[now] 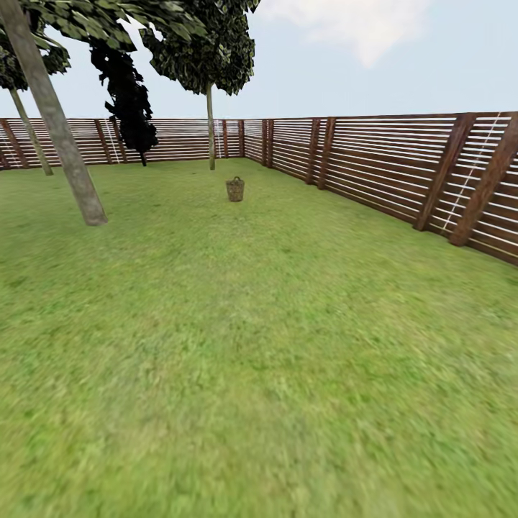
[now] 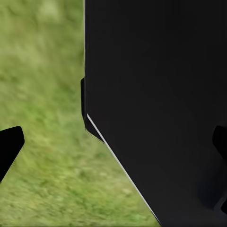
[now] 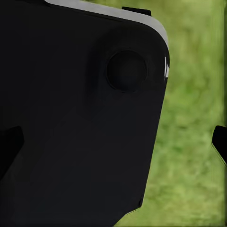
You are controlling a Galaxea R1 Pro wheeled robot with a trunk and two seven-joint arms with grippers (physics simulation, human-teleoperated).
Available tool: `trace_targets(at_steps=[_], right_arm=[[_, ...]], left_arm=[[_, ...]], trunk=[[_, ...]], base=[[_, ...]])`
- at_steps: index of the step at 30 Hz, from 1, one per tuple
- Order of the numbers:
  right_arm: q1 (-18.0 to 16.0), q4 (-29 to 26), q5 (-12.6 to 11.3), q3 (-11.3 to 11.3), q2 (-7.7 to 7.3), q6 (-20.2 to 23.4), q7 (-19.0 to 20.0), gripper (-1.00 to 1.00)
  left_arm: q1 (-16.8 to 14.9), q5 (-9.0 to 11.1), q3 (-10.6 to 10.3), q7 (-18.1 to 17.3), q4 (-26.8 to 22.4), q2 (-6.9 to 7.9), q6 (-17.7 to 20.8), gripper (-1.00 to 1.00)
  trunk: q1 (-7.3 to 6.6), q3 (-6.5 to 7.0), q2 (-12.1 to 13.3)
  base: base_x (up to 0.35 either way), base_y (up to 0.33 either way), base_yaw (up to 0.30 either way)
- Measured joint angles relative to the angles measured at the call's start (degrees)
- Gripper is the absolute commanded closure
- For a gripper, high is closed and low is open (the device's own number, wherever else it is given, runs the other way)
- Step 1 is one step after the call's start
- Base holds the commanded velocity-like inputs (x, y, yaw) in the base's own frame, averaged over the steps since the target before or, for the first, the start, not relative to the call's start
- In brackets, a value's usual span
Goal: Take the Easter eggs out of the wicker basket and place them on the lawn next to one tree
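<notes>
You are looking at the wicker basket [image 1: 235,189] standing upright on the lawn [image 1: 259,345], upper centre of the frame, far off near the fence [image 1: 403,165]; its contents are too small to tell. A pale-trunked tree [image 1: 57,122] is leaning at upper left. Each wrist view is showing dark fingers [image 2: 9,146] [image 3: 220,142] spread wide apart over grass, holding nothing, beside the robot's black body [image 2: 156,94].

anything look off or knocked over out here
Nothing stands out. The wicker basket stands upright on the lawn far ahead; its contents can't be made out. The nearest tree has a leaning trunk; the fence looks intact.
</notes>
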Motion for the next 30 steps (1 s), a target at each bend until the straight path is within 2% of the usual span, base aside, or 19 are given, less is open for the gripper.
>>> trace_targets(at_steps=[30], right_arm=[[0.0,0.0,0.0,0.0,0.0,0.0,0.0,-1.0]], left_arm=[[0.0,0.08,0.0,0.18,0.07,0.04,0.04,-1.0]], trunk=[[0.0,0.0,0.0]], base=[[0.337,0.0,0.0]])
